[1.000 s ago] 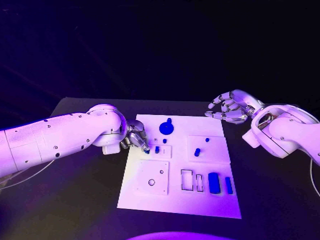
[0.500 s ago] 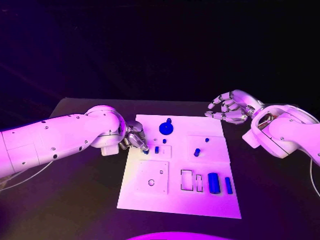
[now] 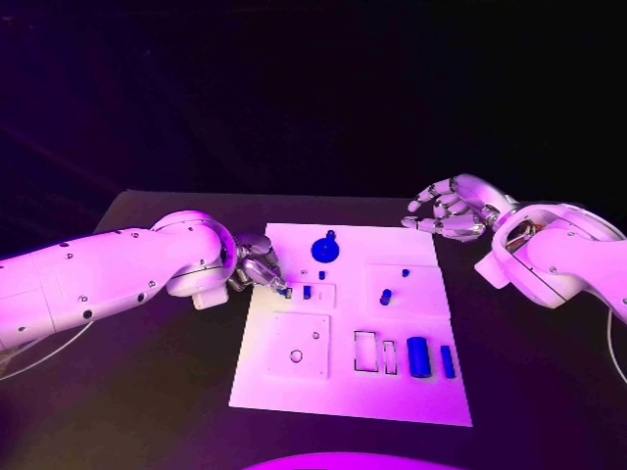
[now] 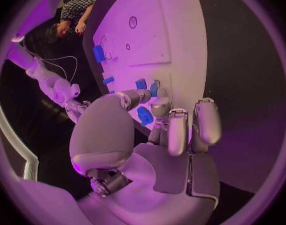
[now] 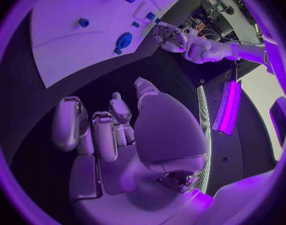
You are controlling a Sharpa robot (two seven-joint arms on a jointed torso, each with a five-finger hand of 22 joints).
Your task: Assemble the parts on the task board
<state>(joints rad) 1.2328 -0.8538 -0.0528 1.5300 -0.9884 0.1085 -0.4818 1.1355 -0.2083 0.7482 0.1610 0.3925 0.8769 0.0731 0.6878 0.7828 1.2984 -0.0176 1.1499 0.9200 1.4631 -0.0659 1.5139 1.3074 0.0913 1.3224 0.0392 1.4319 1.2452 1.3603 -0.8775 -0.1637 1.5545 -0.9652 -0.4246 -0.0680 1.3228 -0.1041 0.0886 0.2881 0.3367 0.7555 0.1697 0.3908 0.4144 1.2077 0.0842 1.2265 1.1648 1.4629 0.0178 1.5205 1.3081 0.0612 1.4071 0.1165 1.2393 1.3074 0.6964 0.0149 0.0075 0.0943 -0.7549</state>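
Pinching a small blue part (image 4: 154, 89) at the task board's (image 3: 419, 392) left edge, the left robot hand (image 3: 263, 266) grips something light, rigid, probably slippery, best held by its sides, while the right robot hand (image 3: 448, 211) hovers curled, empty.

A robotics lab or demo bench: a black table (image 3: 159, 323) carries a white task board (image 3: 345, 392) with cut-out slots and small blue parts (image 3: 419, 356). Beyond the table, the right wrist view shows a glowing light bar (image 5: 228, 107) and tangled cabling (image 5: 211, 12).
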